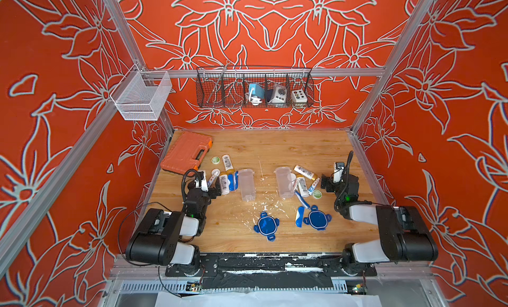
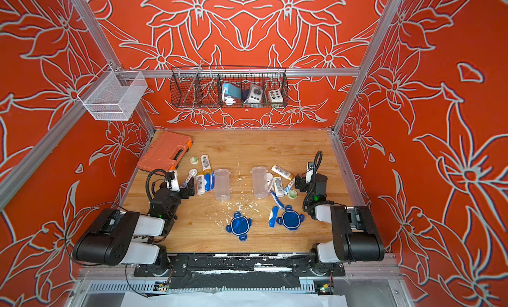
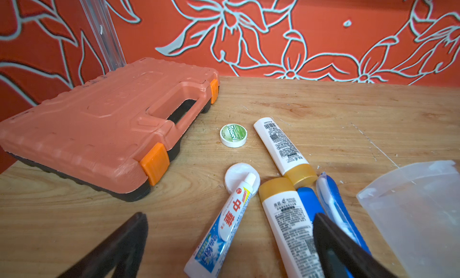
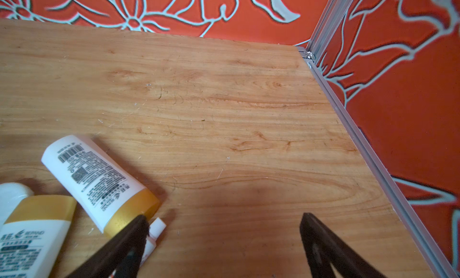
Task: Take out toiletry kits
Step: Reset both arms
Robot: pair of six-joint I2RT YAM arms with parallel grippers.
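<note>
Both kits are out on the counter (image 1: 275, 149), loose beside the jars. The left toiletry kit (image 1: 224, 176) is spread between the orange tool case (image 1: 187, 153) and the left clear jar (image 1: 246, 184). Its green-topped tin (image 3: 233, 135) sits farthest back, with a gold-capped tube (image 3: 281, 147) just beside it. Nearer the arm come a second tube (image 3: 288, 219), a toothpaste (image 3: 224, 227) with its cap over a white round pad (image 3: 236, 176), and a blue toothbrush (image 3: 333, 204) on the jar's side. The left claw (image 3: 230, 215) is spread wide, straddling the near ends of the toothpaste and second tube, with nothing in its grip.

The right toiletry kit (image 1: 303, 182) is bunched against the right clear jar (image 1: 284, 182) on the side toward the right arm. It is made up of white barcoded tubes, a right-hand tin (image 1: 317, 194) at the near outer corner and a right-hand toothbrush (image 1: 301, 199) angling toward the front. The right claw (image 4: 224, 215) is also spread wide and holds nothing. One finger sits just at the gold cap of a barcoded tube (image 4: 99, 179), and a small white cap pokes out just inside it, with bare wood across the rest of the gap between the jaws.

Both jars are uncapped — their two blue four-tab lids, the left lid (image 1: 266, 226) and the right lid (image 1: 317, 219), lie flat nearer the arms' bases. A blue-and-white piece (image 1: 299, 216) lies against the right lid.
</note>
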